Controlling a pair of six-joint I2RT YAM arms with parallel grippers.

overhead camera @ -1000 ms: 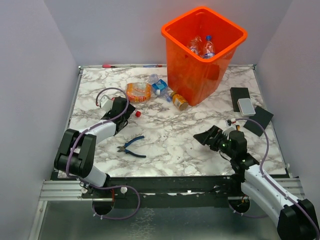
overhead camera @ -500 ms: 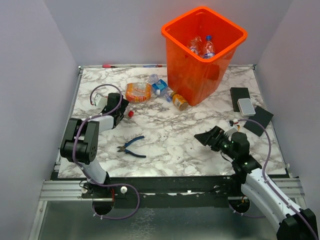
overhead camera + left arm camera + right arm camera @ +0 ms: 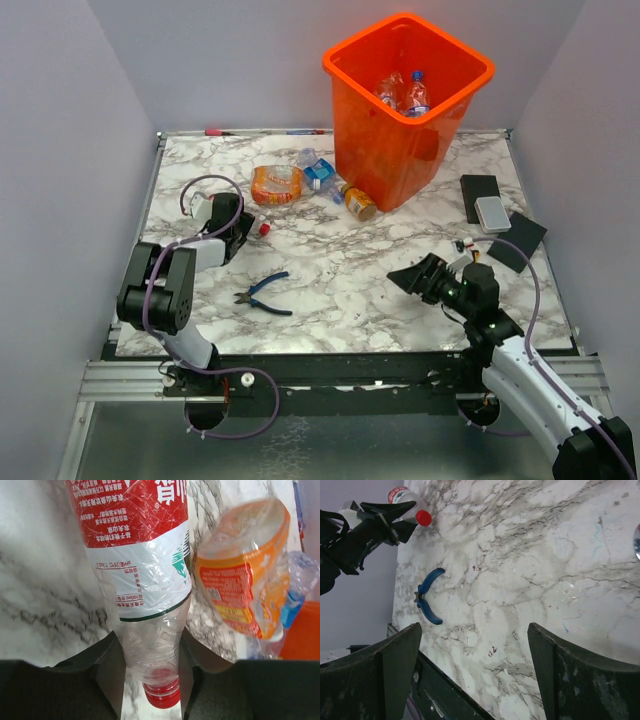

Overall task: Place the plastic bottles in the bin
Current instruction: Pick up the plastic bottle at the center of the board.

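Observation:
My left gripper (image 3: 246, 228) is shut on the neck of a clear plastic bottle (image 3: 142, 575) with a red-and-white label and a red cap (image 3: 264, 229), lying on the marble table. Beyond it lie an orange-labelled bottle (image 3: 245, 575), a blue-labelled one (image 3: 316, 171) and an amber one (image 3: 357, 202) at the foot of the bin (image 3: 440, 75). That tall orange bin stands at the back and holds a few bottles (image 3: 403, 93). My right gripper (image 3: 412, 277) hovers open over bare marble at the front right, holding nothing.
Blue-handled pliers (image 3: 265, 293) lie at the front left of the table (image 3: 340, 250). A black block (image 3: 480, 195), a grey box (image 3: 491, 213) and a black square (image 3: 517, 238) sit by the right edge. Walls close in on three sides.
My left gripper has shut on the red-capped bottle and shifted slightly left with it. The right arm has barely moved.

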